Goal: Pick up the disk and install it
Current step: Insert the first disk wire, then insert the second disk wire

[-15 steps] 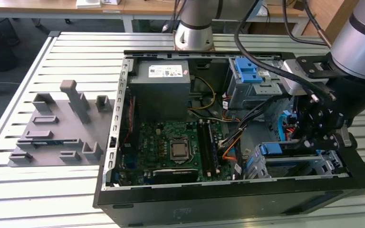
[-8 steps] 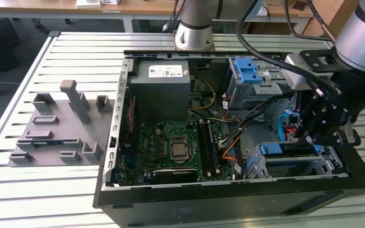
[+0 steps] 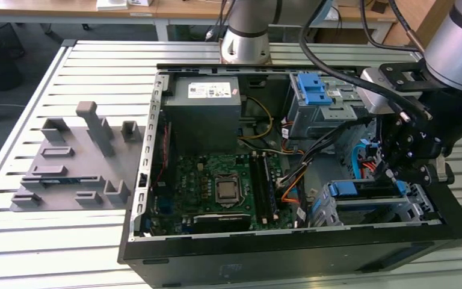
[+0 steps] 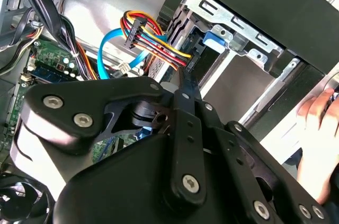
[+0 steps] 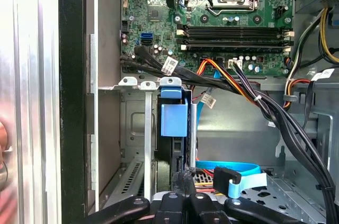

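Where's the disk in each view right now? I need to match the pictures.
Exterior view: the disk stands in the metal cage, toward the exterior view's right.
First wrist view: edge-on in the cage, its blue frame nearest the circuit board.
Second wrist view: its blue frame peeks from the cage, beyond the coloured wires.
Shared landmark: the metal cage.

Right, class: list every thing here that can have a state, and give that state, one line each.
computer case: side open, insides exposed.
disk: standing on edge in the metal drive cage, blue frame showing.
gripper: low over the drive cage, beside the disk.
processor socket: no cooler mounted.
grey fixture: lying beside the case on the table.
hand: resting outside the case wall.
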Controlling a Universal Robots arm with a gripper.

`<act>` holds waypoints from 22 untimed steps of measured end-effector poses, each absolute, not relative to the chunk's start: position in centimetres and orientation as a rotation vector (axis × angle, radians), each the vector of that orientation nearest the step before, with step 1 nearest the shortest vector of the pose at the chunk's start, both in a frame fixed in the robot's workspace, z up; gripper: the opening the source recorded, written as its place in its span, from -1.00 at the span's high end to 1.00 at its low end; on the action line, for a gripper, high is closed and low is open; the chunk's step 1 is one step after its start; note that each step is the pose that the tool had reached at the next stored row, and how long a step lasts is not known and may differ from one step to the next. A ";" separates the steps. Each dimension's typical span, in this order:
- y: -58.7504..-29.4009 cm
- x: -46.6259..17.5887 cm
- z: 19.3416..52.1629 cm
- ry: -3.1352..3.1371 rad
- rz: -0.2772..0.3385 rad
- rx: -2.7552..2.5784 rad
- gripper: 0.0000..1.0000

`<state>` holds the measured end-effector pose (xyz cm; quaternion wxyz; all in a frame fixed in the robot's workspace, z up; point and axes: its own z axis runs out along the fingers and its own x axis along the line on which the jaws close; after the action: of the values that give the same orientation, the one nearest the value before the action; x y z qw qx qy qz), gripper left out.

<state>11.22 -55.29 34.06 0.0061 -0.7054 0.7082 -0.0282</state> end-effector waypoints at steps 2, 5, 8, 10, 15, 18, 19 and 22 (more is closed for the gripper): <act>-55.3 11.2 34.1 2.216 -0.088 -2.208 0.79; -55.3 11.2 34.1 2.216 -0.088 -2.208 0.79; -55.3 11.2 34.1 2.216 -0.088 -2.208 0.79; -55.3 11.2 34.1 2.216 -0.088 -2.208 0.79; -55.3 11.2 34.1 2.216 -0.088 -2.208 0.79; -55.3 11.2 34.1 2.216 -0.088 -2.208 0.79; -55.3 11.2 34.1 2.216 -0.088 -2.208 0.79; -55.3 10.9 34.1 2.217 -0.088 -2.208 0.79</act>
<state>10.93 -55.29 34.07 0.0059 -0.7054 0.7082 -0.0281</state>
